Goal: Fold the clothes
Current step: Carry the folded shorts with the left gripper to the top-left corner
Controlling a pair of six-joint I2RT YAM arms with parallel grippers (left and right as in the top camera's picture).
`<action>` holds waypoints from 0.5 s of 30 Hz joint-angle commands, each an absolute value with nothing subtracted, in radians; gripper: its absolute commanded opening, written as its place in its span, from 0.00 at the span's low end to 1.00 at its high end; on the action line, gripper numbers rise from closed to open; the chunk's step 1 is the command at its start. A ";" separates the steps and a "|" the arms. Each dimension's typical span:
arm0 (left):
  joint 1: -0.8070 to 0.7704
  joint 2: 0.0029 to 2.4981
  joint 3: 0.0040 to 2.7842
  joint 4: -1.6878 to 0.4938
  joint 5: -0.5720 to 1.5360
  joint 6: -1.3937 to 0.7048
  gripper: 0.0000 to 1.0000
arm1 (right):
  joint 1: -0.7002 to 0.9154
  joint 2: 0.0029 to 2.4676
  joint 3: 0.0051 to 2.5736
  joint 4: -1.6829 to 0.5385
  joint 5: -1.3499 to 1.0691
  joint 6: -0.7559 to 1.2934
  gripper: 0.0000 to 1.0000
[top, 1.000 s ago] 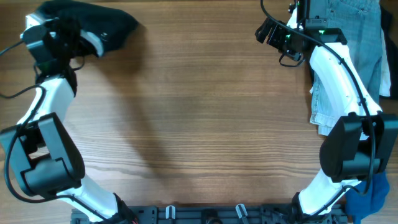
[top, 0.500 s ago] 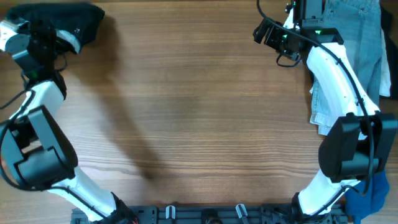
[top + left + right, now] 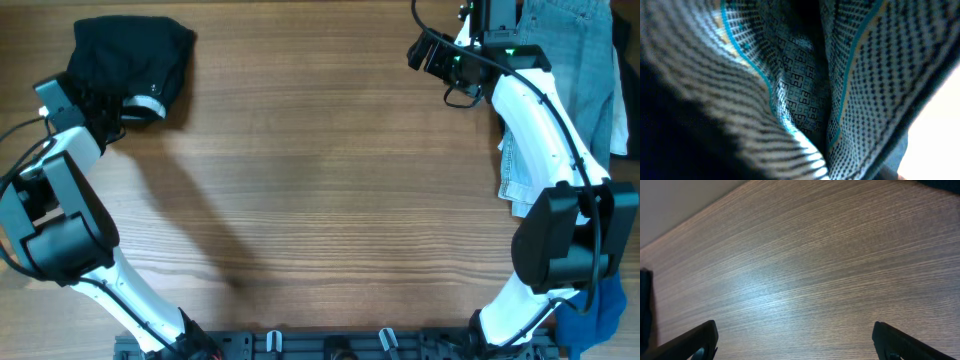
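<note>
The clothes, a pair of black shorts, lie bunched at the table's back left corner, with a strip of pale waistband showing at their front edge. My left gripper is pressed against that front edge, its jaws lost in the dark fabric. The left wrist view is filled with the blurred pale waistband, patterned with teal lines, and no fingers show. My right gripper hovers at the back right, open over bare wood, nothing between its fingertips.
Light-blue jeans lie at the back right, partly under the right arm. A blue cloth sits at the front right corner. A dark item shows at the right edge.
The left arm swung the shorts to the far left, then back. They now lie flatter on the back left corner. The right arm has barely moved.
</note>
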State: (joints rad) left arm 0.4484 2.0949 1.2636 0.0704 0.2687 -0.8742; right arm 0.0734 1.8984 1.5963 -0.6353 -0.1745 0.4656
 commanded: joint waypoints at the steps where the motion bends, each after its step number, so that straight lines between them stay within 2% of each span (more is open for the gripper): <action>1: 0.469 2.038 1.269 0.078 0.333 -0.720 0.77 | 0.076 1.892 1.601 -0.634 -0.156 0.448 1.00; 3: 0.467 1.955 1.270 0.075 0.345 -0.578 0.96 | 0.076 1.892 1.601 -0.634 -0.156 0.448 1.00; 4: 0.467 1.905 1.270 0.068 0.372 -0.513 0.98 | 0.076 1.892 1.601 -0.634 -0.156 0.448 1.00; 8: 0.464 1.773 1.270 0.002 0.490 -0.255 0.98 | 0.076 1.892 1.601 -0.633 -0.156 0.448 1.00; 12: 0.411 1.750 1.270 -0.079 0.483 -0.046 0.99 | 0.076 1.892 1.601 -0.625 -0.156 0.448 0.99; 15: 0.366 1.751 1.270 -0.066 0.382 0.028 0.98 | 0.076 1.892 1.601 -0.620 -0.156 0.448 0.99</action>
State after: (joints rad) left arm 0.4015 1.7523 1.2671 -0.0826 0.4568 -0.1169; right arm 0.0734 1.8984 1.5963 -0.6277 -0.1745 0.4652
